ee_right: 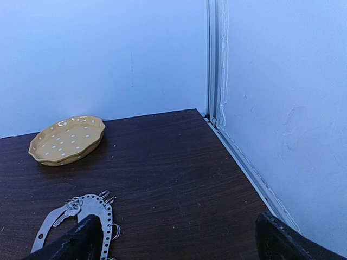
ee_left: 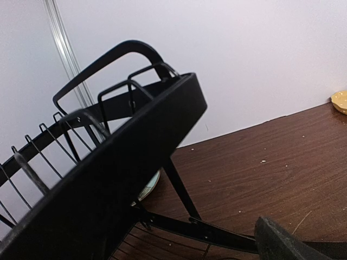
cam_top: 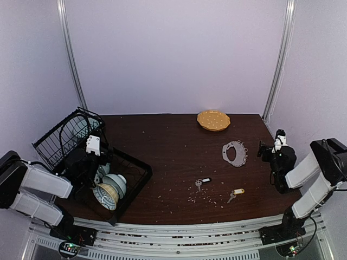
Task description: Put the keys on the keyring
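Right gripper is spread wide and holds nothing. Its two black fingers hang well above the right side of the table, and the left one is higher than the keyring and a little to its right. From above there looks to be a sliver of wood between them, so I would not call it touching. Left gripper is over on the far left, up by the rim of the rack. Only one of its fingers shows in its own camera, out at the edge where an open jaw would put it, and nothing is caught in it.

The table is dark brown wood grain, sprinkled with pale crumbs, thickest near the front middle. Plain pale walls close it in, with metal rails running up the back corners. The keyring lies flat right of centre, a pale grey loop with holes along its band and small wire rings at its edge. The black-tag key lies nearer the front, about mid-table, with the yellow-tag key a little to its right. Both are apart from the loop and from each other. A yellow dotted dish sits at the back edge. The black wire rack holds bowls
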You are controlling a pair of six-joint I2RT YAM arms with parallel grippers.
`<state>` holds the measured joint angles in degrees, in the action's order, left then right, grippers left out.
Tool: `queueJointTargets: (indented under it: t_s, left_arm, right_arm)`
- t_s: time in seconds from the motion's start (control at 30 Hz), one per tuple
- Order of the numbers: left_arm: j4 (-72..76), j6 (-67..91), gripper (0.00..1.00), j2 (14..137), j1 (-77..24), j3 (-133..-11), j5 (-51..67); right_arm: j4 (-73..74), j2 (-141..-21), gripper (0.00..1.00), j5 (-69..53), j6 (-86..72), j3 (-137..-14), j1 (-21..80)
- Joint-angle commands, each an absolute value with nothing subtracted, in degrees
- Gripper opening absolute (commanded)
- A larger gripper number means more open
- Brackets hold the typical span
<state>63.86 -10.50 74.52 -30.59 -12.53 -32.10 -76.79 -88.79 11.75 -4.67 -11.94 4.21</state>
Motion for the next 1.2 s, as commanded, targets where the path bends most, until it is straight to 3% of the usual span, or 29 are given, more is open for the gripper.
queueJointTargets:
  t_s: [0.0,0.27,0.37,0.47,0.57,0.7,0.97,1.17]
  left_arm:
    - [72.13,-10.97,0.98,73.98,-30.64,-12.97,-31.43]
    - [73.66,-12.41,0.98,73.49,-30.68,-13.49,-35.06]
    - [66.89,-12.52,0.98,69.23,-30.71,-14.91,-33.43]
    - [57.06,-9.88,0.98,65.49,-30.71,-18.3,-30.46]
    - [51.85,-7.8,0.98,62.83,-30.76,-20.12,-27.06]
    - [51.0,-5.21,0.98,60.87,-31.0,-20.53,-23.08]
    - [44.53,-3.19,0.98,61.11,-32.87,-26.98,-16.9]
    - [42.96,-3.22,0.98,62.31,-35.55,-29.18,-16.42]
  right_arm:
    - [-77.36,-89.04,1.0,10.72,-4.11,-12.66,4.48]
    - [-74.09,-86.93,1.0,10.91,-4.52,-13.87,4.3]
    - [-51.32,-77.88,1.0,12.24,-7.04,-21.98,4.26]
    - [-28.99,-76.47,0.95,7.45,-14.02,-34.45,4.04]
    - [-12.8,-81.58,0.79,-2.2,-19.02,-44.97,4.4]
    - [-0.32,-91.85,0.66,-1.77,-22.45,-56.25,5.52]
    - [9.46,-110.8,0.57,-1.86,-24.54,-74.15,5.85]
    - [10.43,-117.66,0.47,-1.4,-27.28,-78.65,6.77]
